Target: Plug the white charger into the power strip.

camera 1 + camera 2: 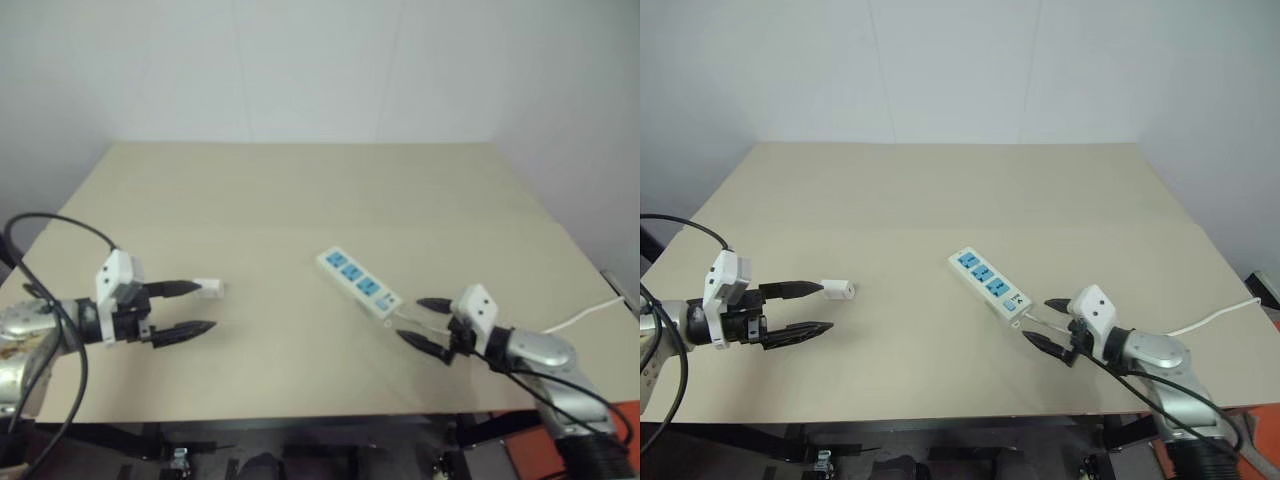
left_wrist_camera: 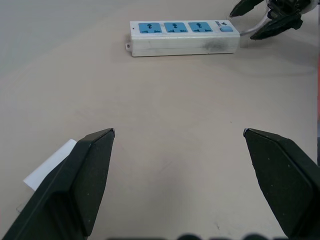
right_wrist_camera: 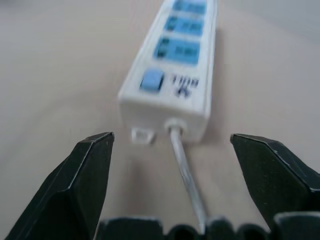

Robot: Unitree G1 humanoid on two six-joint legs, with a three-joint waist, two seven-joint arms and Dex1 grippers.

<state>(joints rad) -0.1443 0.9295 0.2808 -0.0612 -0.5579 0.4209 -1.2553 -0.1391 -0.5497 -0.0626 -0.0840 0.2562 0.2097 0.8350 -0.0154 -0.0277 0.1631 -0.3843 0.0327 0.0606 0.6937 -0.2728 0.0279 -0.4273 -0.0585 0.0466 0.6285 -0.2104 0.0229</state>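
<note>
1. Nearest the camera, two grippers worked low over the table [image 1: 300, 190]: the left gripper [image 1: 194, 308] at the near left and the right gripper [image 1: 424, 322] at the near right. Each had its two black jaws spread wide, with nothing between the left pair.
2. One cord [image 3: 186, 172] ran back between the right gripper's jaws without touching either; its middle stretch was covered by the right arm, and its far end toward the table's right edge showed clear.
3. One charger [image 1: 209, 288], a small white block, lay on the table just beside the tip of the left gripper's farther jaw; whether the two touched was hard to tell. In the left wrist view the charger was cut off behind one jaw, with only a white corner showing. Its prongs could not be made out.
4. One power strip [image 1: 359, 283] lay slantwise on the table right of centre, well apart from the charger. Its switch end faced the right gripper, just ahead of the jaw tips.
5. Three blue sockets and one blue switch showed on its top face, all three sockets bare.
6. Beyond it the tan table stretched to a plain pale wall [image 1: 320, 70].
</note>
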